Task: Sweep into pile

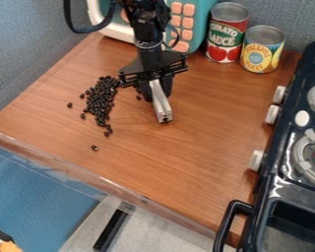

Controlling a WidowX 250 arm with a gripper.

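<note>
My black gripper (pixel 157 90) hangs over the upper middle of the wooden counter, shut on a silver metal bar (pixel 161 106) that juts out between its fingers toward the front. Left of the gripper lies a loose, elongated heap of small black beans (pixel 101 98), thinning out toward the front. Single beans are scattered around it: one at the left (pixel 69 105), one farther forward (pixel 94 147), and a few close to the gripper's left side. The gripper may hide others. Whether the bar touches the counter, I cannot tell.
Behind the arm stands a teal and white toy microwave (pixel 201 24). A tomato sauce can (pixel 226 33) and a yellow can (pixel 261 49) are at the back right. The dark toy stove (pixel 285 182) borders the right side; the counter's edge (pixel 88 167) runs along the front.
</note>
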